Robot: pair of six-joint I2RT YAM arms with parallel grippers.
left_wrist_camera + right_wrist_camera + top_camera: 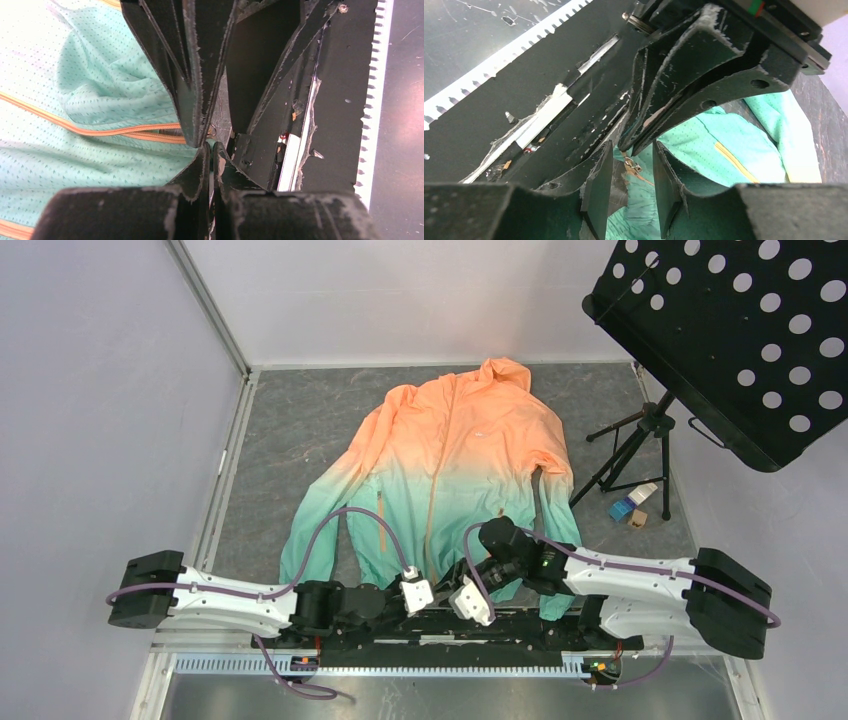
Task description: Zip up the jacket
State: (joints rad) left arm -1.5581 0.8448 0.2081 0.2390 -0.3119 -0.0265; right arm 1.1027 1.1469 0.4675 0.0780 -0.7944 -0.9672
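Both arms fold inward, wrists low and nearly meeting at the near edge. The left gripper (425, 592) has its fingers (197, 170) pressed together, while the right gripper (462, 597) shows its fingers (596, 185) slightly parted.

Dark grey marbled surface (300, 430) framed by pale walls, orange-to-mint hooded windbreaker jacket (450, 455) spread flat at its centre, hood at the far edge, black tripod stand (630, 455) and small coloured blocks (630, 508) at right
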